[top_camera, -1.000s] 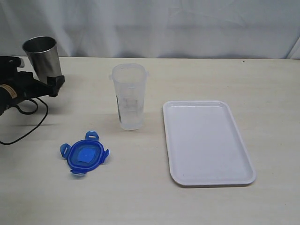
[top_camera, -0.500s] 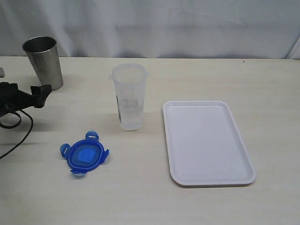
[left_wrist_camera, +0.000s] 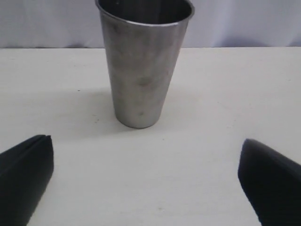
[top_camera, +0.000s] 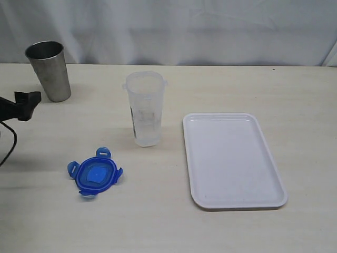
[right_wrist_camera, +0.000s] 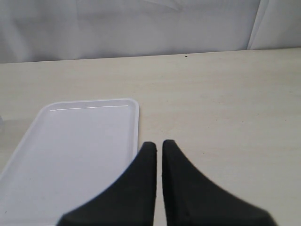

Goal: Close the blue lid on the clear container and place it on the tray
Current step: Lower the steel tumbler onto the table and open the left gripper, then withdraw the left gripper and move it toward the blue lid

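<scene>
my left claw (left_wrist_camera: 146,143): spread, empty, facing steel cup (left_wrist_camera: 143,66);
my right claw (right_wrist_camera: 159,143): pressed together, empty;
blue lid (top_camera: 95,174): on desk (top_camera: 237,79), off clear container (top_camera: 145,108)

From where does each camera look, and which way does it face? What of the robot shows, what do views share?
Exterior view: raised before the table, facing the white backdrop; sees clear container, blue lid, tray, steel cup; one tip of the left gripper, far left.
Left wrist view: low behind the open left gripper, facing the steel cup; both fingers show.
Right wrist view: behind the shut right gripper, looking over the tray toward the backdrop.
Shared: cup, exterior and left wrist; tray, exterior and right wrist.
</scene>
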Tool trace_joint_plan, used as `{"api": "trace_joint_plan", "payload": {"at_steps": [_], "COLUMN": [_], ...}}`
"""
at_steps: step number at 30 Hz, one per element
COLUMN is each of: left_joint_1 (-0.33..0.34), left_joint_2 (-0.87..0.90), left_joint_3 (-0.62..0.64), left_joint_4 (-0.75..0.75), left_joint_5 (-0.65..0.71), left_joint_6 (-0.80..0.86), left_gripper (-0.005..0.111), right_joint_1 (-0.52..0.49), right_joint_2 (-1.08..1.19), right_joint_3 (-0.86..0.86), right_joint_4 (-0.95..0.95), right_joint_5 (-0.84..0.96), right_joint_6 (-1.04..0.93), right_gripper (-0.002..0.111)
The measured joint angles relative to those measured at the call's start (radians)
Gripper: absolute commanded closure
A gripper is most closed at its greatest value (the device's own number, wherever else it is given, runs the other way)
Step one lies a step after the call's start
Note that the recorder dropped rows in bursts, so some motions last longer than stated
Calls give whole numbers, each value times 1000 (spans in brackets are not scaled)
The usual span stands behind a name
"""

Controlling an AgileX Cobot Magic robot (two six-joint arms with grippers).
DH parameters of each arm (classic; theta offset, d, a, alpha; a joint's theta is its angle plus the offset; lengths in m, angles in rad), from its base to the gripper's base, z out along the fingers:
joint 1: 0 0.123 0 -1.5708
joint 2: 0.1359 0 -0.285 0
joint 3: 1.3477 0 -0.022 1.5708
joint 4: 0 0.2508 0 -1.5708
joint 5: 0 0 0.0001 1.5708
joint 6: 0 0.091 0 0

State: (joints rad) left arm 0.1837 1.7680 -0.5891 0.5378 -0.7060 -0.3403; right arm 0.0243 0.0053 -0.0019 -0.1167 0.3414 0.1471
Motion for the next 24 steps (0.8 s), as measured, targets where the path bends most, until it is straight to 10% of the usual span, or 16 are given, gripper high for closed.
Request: {"api": "trace_joint_plan", "payload": {"at_steps": [16, 24], "left_joint_1": [0, 2], "left_joint_2": [-412, -417], "left_joint_3": [-123, -228], "left_joint_4": [-124, -379], "left_joint_5": [1064, 1490], "left_joint_6": [-57, 233], "left_gripper": [2, 2], "right_joint_1": [0, 0], "right_joint_2": [0, 0], "right_joint_3": [0, 0], "right_joint_4": [0, 0], "right_joint_5": [0, 0], "right_joint_6": [0, 0], "right_gripper": [104, 104]}}
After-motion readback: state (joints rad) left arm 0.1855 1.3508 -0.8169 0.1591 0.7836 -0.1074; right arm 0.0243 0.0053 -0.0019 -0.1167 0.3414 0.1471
